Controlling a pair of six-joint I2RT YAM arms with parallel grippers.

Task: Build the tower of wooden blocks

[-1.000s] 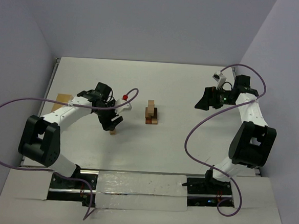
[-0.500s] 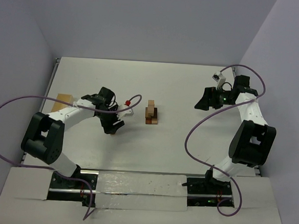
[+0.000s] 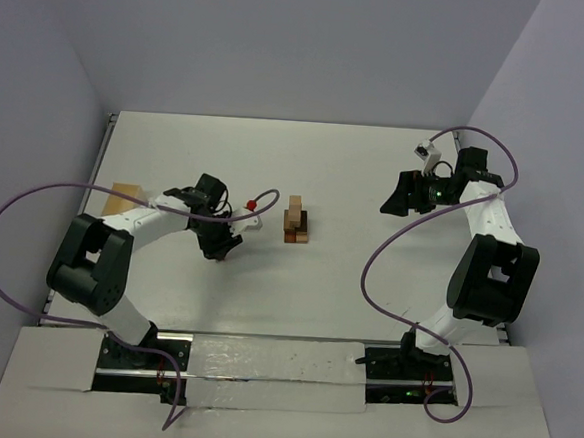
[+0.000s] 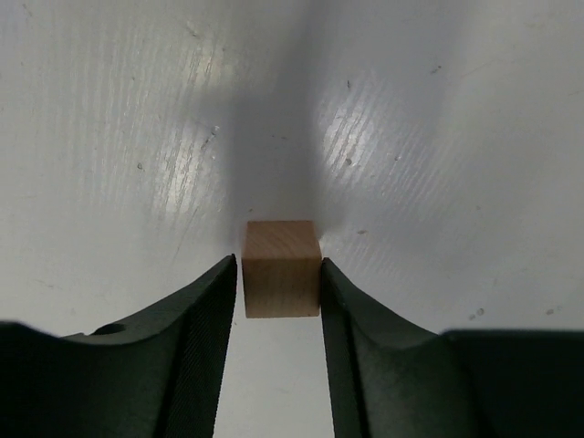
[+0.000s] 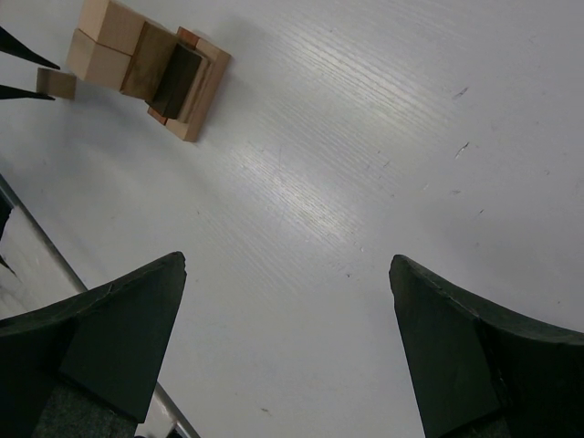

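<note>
A tan wood block (image 4: pixel 281 274) stands on the white table between my left gripper's (image 4: pixel 278 265) fingers. The jaws press close against its two sides. In the top view my left gripper (image 3: pixel 220 246) is low on the table, left of the tower (image 3: pixel 297 220). The tower is a small stack, with reddish-brown and dark bricks below and tan bricks on top. It also shows in the right wrist view (image 5: pixel 160 68), with the tan block (image 5: pixel 57 83) beside it. My right gripper (image 3: pixel 394 198) is wide open and empty (image 5: pixel 287 263), raised well to the right of the tower.
A larger pale wooden box (image 3: pixel 125 195) lies at the table's left edge, behind my left arm. A purple cable loops beside each arm. Grey walls close off the back and both sides.
</note>
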